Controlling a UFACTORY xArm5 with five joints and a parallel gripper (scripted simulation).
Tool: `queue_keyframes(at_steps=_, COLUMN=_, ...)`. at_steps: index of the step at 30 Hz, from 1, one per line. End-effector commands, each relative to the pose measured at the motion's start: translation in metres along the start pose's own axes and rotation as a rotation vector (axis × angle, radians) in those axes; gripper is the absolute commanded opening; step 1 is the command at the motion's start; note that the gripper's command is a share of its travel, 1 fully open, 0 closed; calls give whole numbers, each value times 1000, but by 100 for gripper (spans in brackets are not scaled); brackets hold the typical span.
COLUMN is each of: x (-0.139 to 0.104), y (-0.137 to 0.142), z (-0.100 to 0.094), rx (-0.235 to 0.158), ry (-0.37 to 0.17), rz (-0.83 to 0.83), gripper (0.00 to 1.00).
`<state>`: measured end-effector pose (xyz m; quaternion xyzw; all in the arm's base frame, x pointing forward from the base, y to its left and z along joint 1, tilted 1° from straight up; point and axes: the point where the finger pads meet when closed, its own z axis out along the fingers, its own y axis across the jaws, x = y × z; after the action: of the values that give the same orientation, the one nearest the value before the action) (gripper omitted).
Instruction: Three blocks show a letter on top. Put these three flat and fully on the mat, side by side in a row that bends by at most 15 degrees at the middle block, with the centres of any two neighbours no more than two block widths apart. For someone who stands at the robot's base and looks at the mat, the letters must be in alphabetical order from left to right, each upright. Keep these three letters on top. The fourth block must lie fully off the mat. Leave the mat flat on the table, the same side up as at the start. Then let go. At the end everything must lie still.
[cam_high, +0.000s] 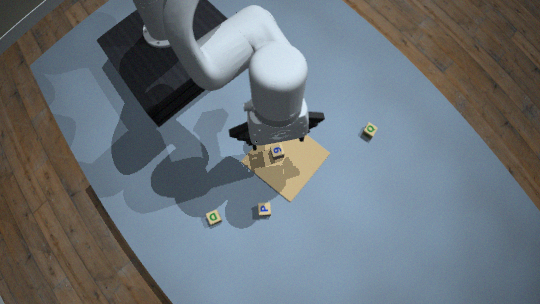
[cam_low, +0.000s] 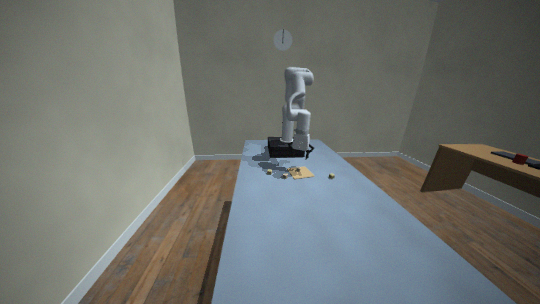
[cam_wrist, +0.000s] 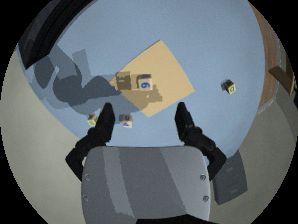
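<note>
The small wooden cube marked with a blue 9 (cam_high: 276, 150) lies on the tan square mat (cam_high: 300, 170), just ahead of and below the black two-fingered end effector (cam_wrist: 143, 121), which hangs fully open and holds nothing; since that mark reads as a digit, this is probably the block that must go off the mat, and a skewed or shallow grasp could drag or ruck the mat. The three lettered wooden cubes sit on the blue-grey worktop (cam_high: 400, 225): the green-marked one (cam_high: 370, 130) well out to one side, the blue P (cam_high: 264, 209) and the green D (cam_high: 213, 217) to the other, past the mat; misreading the small letters could spoil their order or uprightness.
</note>
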<state>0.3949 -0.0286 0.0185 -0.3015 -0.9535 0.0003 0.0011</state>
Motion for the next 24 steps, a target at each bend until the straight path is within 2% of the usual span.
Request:
queue_keyframes(at_steps=1, x=-1, y=1, z=1, rx=-2, ry=-4, rz=-77, gripper=100)
queue_keyframes(at_steps=6, x=-1, y=1, z=2, rx=-2, ry=-4, rz=-97, gripper=100)
queue_keyframes(at_steps=7, x=-1, y=1, z=2, rx=-2, ry=-4, rz=-97, gripper=63)
queue_keyframes(at_steps=24, x=-1, y=1, z=2, rx=-2, ry=-4, rz=-97, gripper=63)
